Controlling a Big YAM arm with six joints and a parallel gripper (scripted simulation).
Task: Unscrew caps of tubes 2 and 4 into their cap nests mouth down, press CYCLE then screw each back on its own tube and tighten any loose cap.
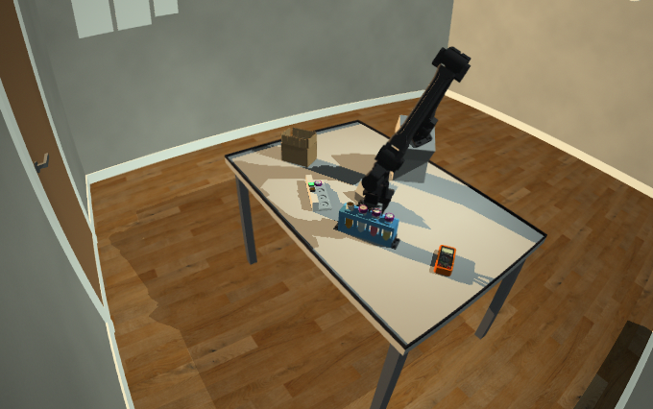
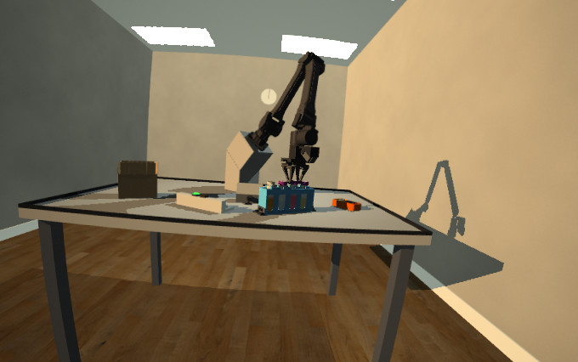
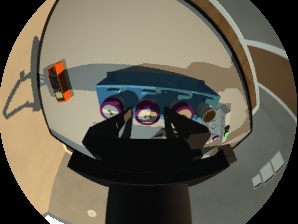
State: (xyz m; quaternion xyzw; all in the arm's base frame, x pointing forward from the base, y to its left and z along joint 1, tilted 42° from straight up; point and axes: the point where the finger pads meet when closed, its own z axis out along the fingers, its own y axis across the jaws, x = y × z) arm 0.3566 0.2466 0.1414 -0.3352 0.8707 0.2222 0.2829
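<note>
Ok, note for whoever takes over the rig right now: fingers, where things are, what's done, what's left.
Gripper: open, holding nothing, fingers either side of tube 2's cap, which is on its tube.
Tube 4 is uncapped; one cap lies in the cap tray, nest number unreadable.
Tube 1 and tube 3 are capped.
Left: finish screwing tube 2's cap tight, recap tube 4, check the others, READY.

Blue tube rack (image 1: 366, 229) stands upright at table centre. Three purple caps (image 3: 145, 113) sit on tubes; the tube at the rack's cap-tray end (image 1: 350, 205) shows no purple cap. Grey cap tray (image 1: 324, 197) lies just beside the rack, one purple cap (image 1: 318, 183) in a nest.
</note>
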